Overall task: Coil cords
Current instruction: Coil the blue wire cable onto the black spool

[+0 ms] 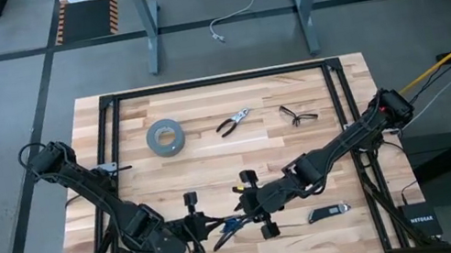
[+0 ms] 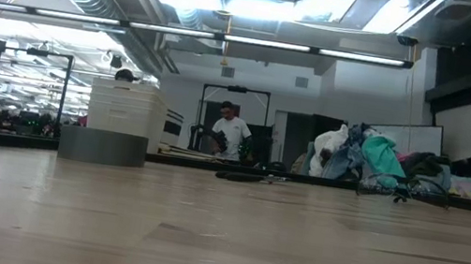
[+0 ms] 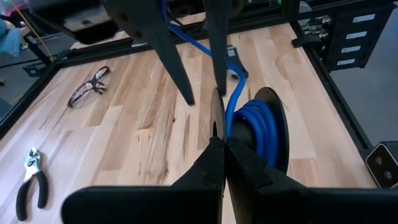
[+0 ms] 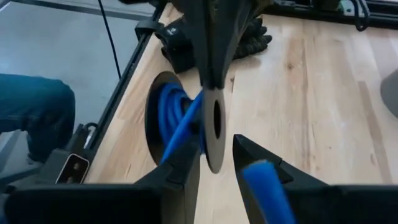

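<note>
The cords are one bright blue cord (image 3: 252, 127) wound on a black spool between two thin discs. The spool (image 1: 226, 230) hangs over the table's near middle, between my two grippers. My left gripper (image 3: 222, 146) is shut on one disc. My right gripper (image 4: 217, 146) faces it from the other side, fingers apart. A free length of the blue cord (image 3: 205, 50) runs from the spool up between those fingers. Neither gripper shows in the low view. My left gripper pinches the rim (image 3: 215, 121) of the spool's nearer disc between its two fingers, edge-on, coming from the table's left. The spool is lifted clear of the table with its discs upright. My right gripper does not pinch the cord. The free blue length (image 4: 267, 183) runs between its spread fingers and lies along one finger.
A grey tape roll (image 1: 165, 137), pliers (image 1: 232, 123) and safety glasses (image 1: 298, 115) lie across the table's far half. A small dark tool (image 1: 327, 213) lies near the right front. A black frame (image 1: 103, 120) borders the table. A person stands far off in the room (image 2: 231, 131).
</note>
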Robot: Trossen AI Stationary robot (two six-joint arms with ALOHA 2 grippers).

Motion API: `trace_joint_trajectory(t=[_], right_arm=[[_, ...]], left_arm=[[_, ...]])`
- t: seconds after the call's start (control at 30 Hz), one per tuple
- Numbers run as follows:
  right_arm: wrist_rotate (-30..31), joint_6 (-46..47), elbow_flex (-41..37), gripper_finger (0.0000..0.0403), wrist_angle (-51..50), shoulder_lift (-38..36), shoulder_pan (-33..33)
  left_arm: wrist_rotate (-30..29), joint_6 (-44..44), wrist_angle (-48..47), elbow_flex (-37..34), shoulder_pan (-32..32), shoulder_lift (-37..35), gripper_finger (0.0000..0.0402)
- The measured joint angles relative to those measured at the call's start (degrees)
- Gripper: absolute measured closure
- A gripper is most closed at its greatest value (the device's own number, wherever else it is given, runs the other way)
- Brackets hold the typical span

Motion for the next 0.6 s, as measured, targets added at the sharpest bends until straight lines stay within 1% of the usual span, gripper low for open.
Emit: trace_joint_trajectory(t=[0.27, 0.43, 0.5, 0.6], right_arm=[[-0.4, -1.2, -0.1, 0.0304, 3.4, 0.9, 0.0], [0.0, -1.2, -0.1, 0.0305, 3.4, 0.9, 0.0], [0.0, -1.2, -0.1, 0.0316, 3.4, 0.9, 0.0], [-0.4, -1.3, -0.1, 0.0359, 3.2, 0.9, 0.0]], left_arm=[[0.2, 1.7, 2.1, 0.0, 0.0, 0.0, 0.0401], [0.2, 1.9, 2.2, 0.0, 0.0, 0.0, 0.0401], [0.2, 2.0, 2.2, 0.0, 0.0, 0.0, 0.0401], [0.1, 2.0, 2.2, 0.0, 0.0, 0.0, 0.0401]])
